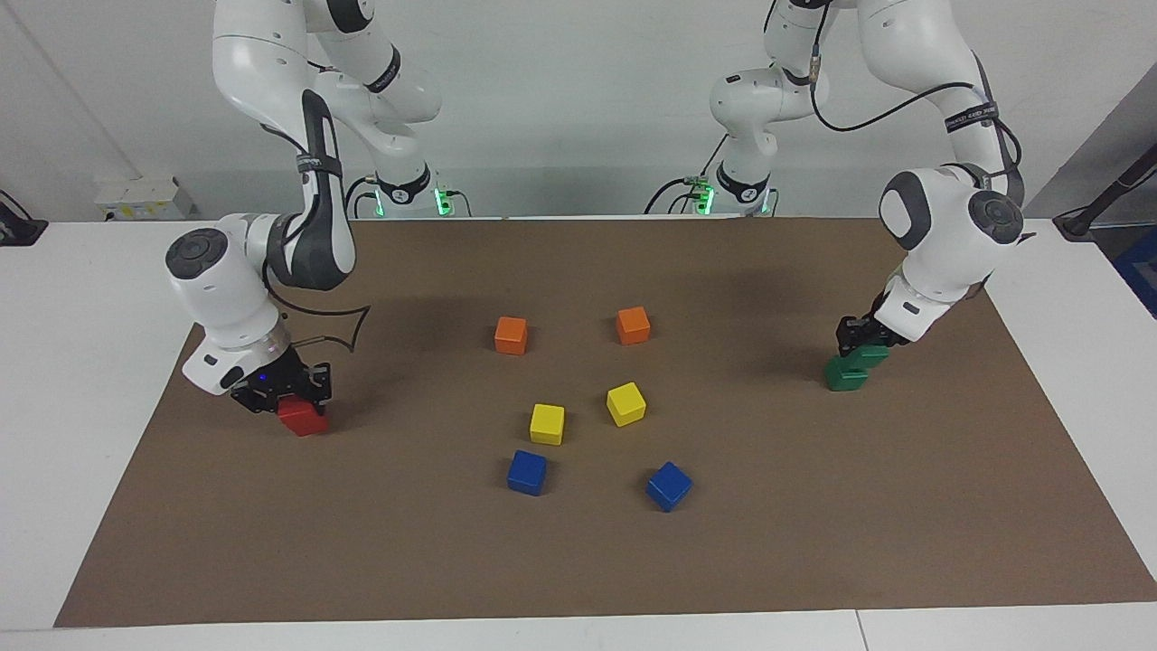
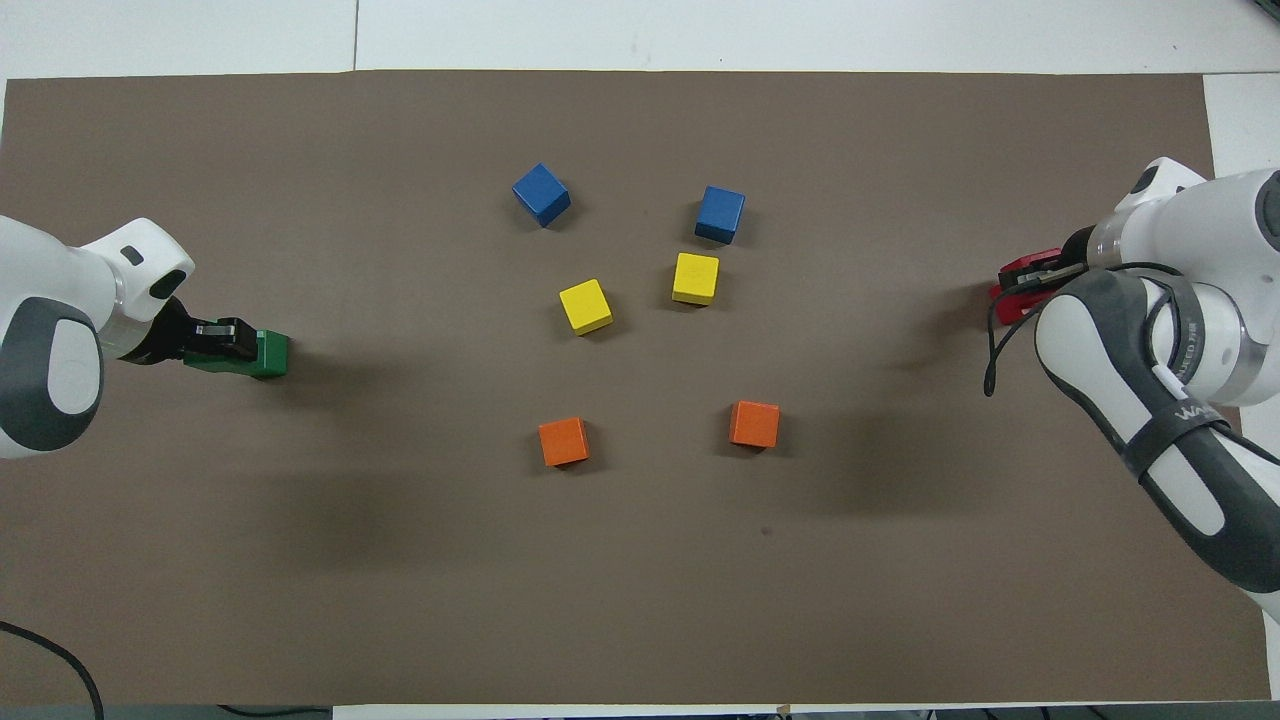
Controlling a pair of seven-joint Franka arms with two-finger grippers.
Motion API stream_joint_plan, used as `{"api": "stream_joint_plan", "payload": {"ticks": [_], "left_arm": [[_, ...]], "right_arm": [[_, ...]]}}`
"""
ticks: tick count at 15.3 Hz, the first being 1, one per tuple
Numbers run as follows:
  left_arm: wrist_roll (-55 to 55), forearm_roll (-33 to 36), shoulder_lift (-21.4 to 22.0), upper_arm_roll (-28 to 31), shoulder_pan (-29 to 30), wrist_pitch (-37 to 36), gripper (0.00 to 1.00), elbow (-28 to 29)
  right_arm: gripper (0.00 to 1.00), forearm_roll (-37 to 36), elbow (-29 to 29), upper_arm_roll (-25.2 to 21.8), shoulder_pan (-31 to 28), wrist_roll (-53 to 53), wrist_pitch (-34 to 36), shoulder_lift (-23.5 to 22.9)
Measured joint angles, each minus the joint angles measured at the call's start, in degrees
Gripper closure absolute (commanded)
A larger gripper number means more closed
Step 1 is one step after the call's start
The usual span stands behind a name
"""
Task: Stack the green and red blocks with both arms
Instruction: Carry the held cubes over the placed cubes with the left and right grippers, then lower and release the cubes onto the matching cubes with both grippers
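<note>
At the right arm's end of the table [image 1: 578, 561], the right claw [image 1: 287, 398] sits clamped on a red block [image 1: 304, 419], apparently stacked. At the other end, the left claw [image 1: 860, 348] grips the upper green block [image 1: 870, 356] just above the lower green block [image 1: 844, 374].

A white counter [image 1: 108, 298] carries a brown sheet [image 1: 578, 561]. On the sheet lie two orange cubes [image 1: 511, 335], two yellow cubes [image 1: 547, 424], two blue cubes [image 1: 527, 473], a green block [image 1: 845, 375] and a red block [image 1: 303, 418].
</note>
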State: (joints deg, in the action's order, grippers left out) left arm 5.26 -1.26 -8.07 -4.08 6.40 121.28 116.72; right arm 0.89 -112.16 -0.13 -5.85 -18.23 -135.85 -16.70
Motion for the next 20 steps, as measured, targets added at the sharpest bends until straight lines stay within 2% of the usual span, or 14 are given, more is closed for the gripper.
{"api": "stream_joint_plan", "payload": {"ticks": [2, 3, 4, 5, 12, 15, 20], "left_arm": [[-0.13, -0.02, 0.00, -0.01, 0.00, 0.94, 1.00, 0.87], [-0.19, -0.03, 0.00, -0.05, -0.02, 1.43, 1.00, 1.27], [-0.25, -0.04, 0.00, -0.09, -0.04, 1.81, 1.00, 1.59], [-0.28, -0.04, 0.00, -0.12, -0.06, 1.99, 1.00, 1.81], [-0.31, -0.05, 0.00, -0.15, -0.07, 3.23, 1.00, 2.82], [-0.31, -0.05, 0.00, -0.14, -0.07, 3.61, 0.88, 3.07], [-0.31, -0.05, 0.00, -0.13, -0.06, 3.75, 0.84, 3.11]], "right_arm": [[1.00, 0.03, -0.61, 0.00, 0.00, 0.00, -0.74, 0.32], [0.87, 0.05, -1.03, 0.00, 0.00, 0.00, -1.33, 0.50], [0.50, 0.06, -1.46, 0.00, 0.00, 0.00, -1.76, 0.74], [0.01, 0.06, -1.83, -0.01, 0.00, 0.00, -1.96, 0.98], [0.00, 0.08, -3.19, -0.08, -0.03, 0.00, -2.15, 1.28], [0.00, 0.09, -3.28, -0.14, -0.06, 0.00, -2.16, 1.28], [0.00, 0.08, -3.14, -0.12, -0.05, 0.00, -2.10, 1.76]]}}
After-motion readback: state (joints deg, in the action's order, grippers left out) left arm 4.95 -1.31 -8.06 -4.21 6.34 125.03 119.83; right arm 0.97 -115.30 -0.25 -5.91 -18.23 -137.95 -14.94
